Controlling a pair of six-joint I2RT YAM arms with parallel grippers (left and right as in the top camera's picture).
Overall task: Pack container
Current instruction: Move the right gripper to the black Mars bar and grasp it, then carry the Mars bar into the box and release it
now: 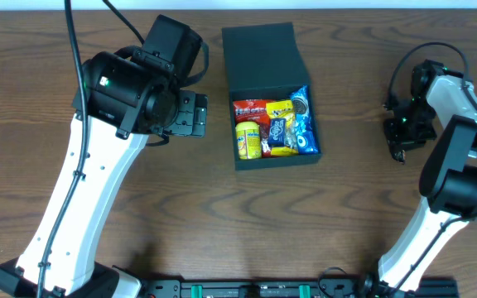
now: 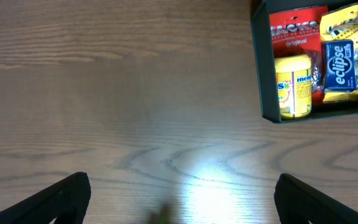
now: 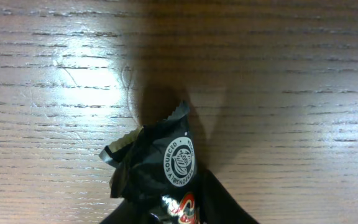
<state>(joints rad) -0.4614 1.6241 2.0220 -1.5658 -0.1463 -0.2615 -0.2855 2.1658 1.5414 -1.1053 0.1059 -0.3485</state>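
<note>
— Left tool (image 2: 185, 208), fingers spread wide and holding nothing, hangs over bare desk (image 2: 104, 93). What lies closest to it?

— Only wood grain between its fingers. Ahead and to its right, the container (image 2: 263, 74) shows one corner, its lid (image 1: 259, 50) open along the back side. Just inside that corner sits a yellow tub (image 2: 294, 84). Beyond it are a red packet (image 2: 294, 31) and a blue gum pack (image 2: 339, 65), with a blue biscuit pack (image 1: 305, 132) farthest right.

— And the right tool (image 1: 400, 136)?

— Well apart from the box, which lies to its left across open desk. Its own camera hides the fingers, but a dark packet (image 3: 166, 168) sits where they meet, down at the wood with its shadow on the grain. It reads as clamped.

— How will the box handle?

— Judged light: stiff cardboard, matte and so not slippery, though the thin walls would bow under a hard pinch. The lid's free edge looks the place to take hold, or a flat push on an outside wall.

— Room to move?

— Bare desk on both flanks of the box. The tight spot is inside, where goods reach wall to wall. The packet likely goes in from above, clearing the rim and the open lid.
</note>
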